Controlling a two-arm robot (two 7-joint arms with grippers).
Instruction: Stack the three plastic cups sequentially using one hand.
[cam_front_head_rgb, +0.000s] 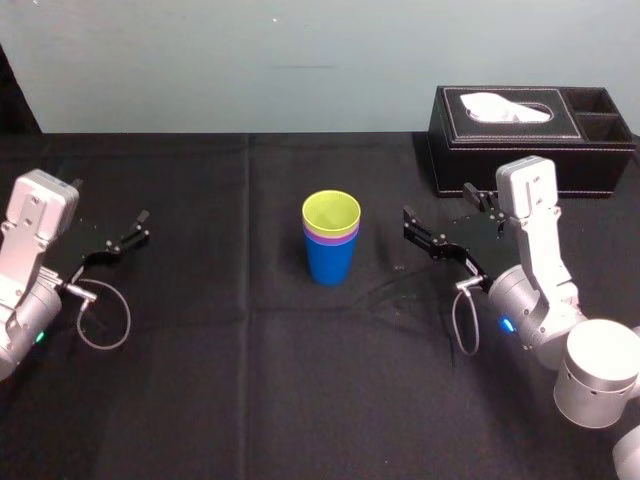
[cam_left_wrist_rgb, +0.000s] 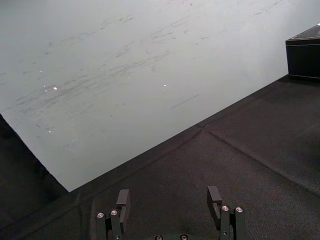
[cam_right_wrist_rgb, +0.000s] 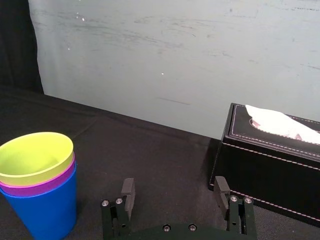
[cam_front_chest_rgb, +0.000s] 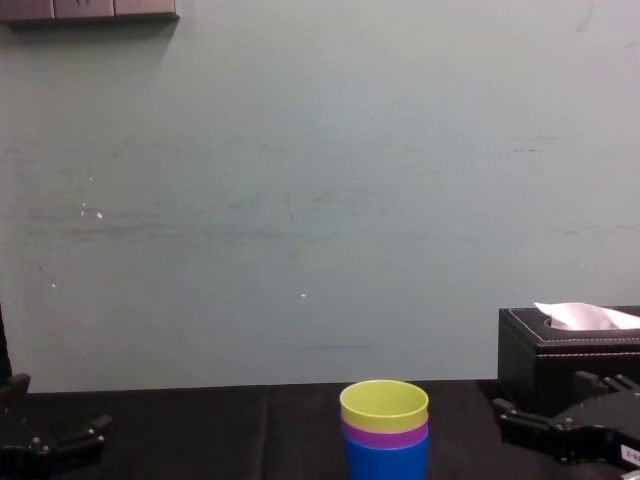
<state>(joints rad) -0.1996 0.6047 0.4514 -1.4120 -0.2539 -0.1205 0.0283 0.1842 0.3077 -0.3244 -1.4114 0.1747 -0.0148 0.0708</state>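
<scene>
The black counter (cam_front_head_rgb: 250, 380) carried a tissue box (cam_front_head_rgb: 530, 125) at two o'clock. At its centre, the yellow-green cup (cam_front_head_rgb: 331, 212) sat in the purple cup (cam_front_head_rgb: 331, 238), inside the blue cup (cam_front_head_rgb: 329, 262). The right gripper (cam_right_wrist_rgb: 174, 181) hung open at their three o'clock, clear of them. The left gripper (cam_left_wrist_rgb: 168, 192) was open at nine o'clock.

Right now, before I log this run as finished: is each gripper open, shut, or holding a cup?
Left gripper: open, empty, well left of the cup stack.
Right gripper: open, empty, just right of the cup stack.

Bare cloth (cam_front_head_rgb: 250, 350) rings the cup stack (cam_front_head_rgb: 331, 240); tissue box (cam_front_head_rgb: 530, 125) blocks right-rear.
</scene>
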